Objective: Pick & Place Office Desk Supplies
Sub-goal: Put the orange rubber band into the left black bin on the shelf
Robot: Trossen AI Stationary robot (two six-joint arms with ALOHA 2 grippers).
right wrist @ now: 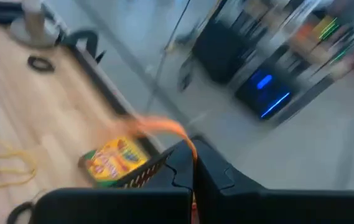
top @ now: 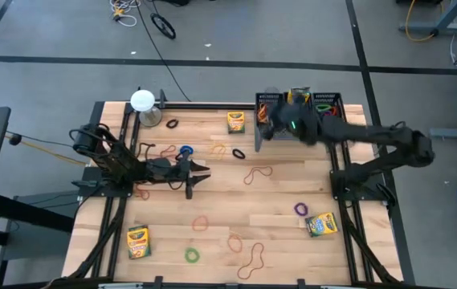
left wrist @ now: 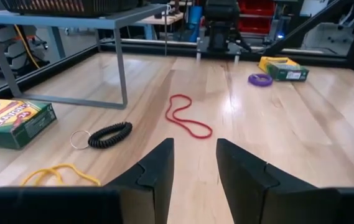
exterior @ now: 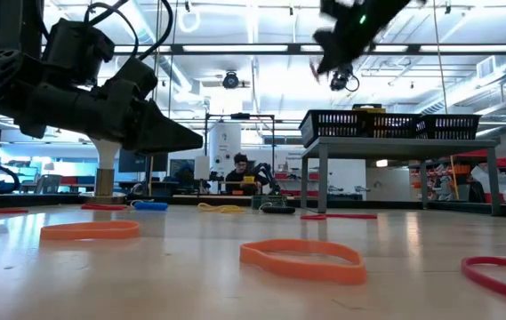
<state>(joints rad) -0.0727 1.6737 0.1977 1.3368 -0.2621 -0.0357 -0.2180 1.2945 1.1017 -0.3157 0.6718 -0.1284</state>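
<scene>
Thin rubber-band loops lie flat all over the wooden table: a red one [top: 258, 173], an orange one [top: 201, 223], a green one [top: 191, 255], a purple one [top: 300, 209]. Three yellow-and-green crayon boxes [top: 236, 122] [top: 137, 241] [top: 322, 225] lie flat. My left gripper [top: 204, 172] hovers open at the table's left middle, low over the wood, and points at the red loop [left wrist: 186, 118]. My right gripper [top: 263, 132] is raised beside the black mesh rack [top: 300, 103], shut on an orange rubber band [right wrist: 161, 126]. My right gripper [right wrist: 193, 160] pinches the orange rubber band between its two fingers. The band's pinched part [right wrist: 192, 149] sits at the fingertips. Its free loop [right wrist: 152, 124] sticks out past the tips, lifted clear of the table.
The mesh rack stands on legs [left wrist: 121, 68] at the far right edge. A white round-topped object [top: 142, 101] stands at the far left corner. A black coil [left wrist: 109, 134] with a ring, a yellow band [left wrist: 61, 174] and a blue loop [top: 185, 150] lie near the left gripper.
</scene>
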